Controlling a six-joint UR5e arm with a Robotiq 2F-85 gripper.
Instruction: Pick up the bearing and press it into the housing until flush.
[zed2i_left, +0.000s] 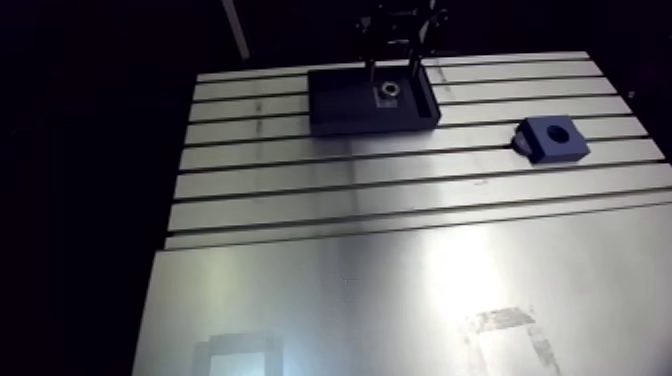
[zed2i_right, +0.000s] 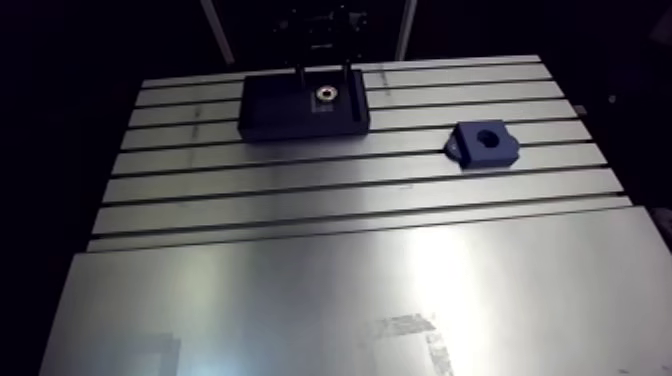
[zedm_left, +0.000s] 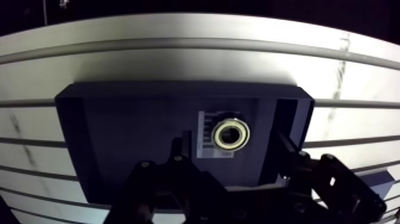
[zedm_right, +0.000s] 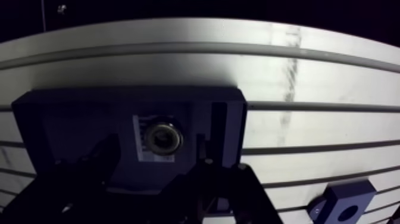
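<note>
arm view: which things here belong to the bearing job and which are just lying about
Job: small silver ring bearing; dark blue housing block with round bore; black two-finger gripper, open over it.
Just lying about: dark shallow tray under the bearing; slotted aluminium table; smooth metal sheet.

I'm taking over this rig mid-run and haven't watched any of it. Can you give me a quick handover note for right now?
Gripper: open, one finger on each side of the bearing, not closed on it.
Bearing: lying flat in the dark tray at the far end of the table.
Housing: blue block, bore empty, on the table apart from the tray.
Done: gripper lined up over the bearing.
Left: grasp, lift, carry to the housing, press in flush.
</note>
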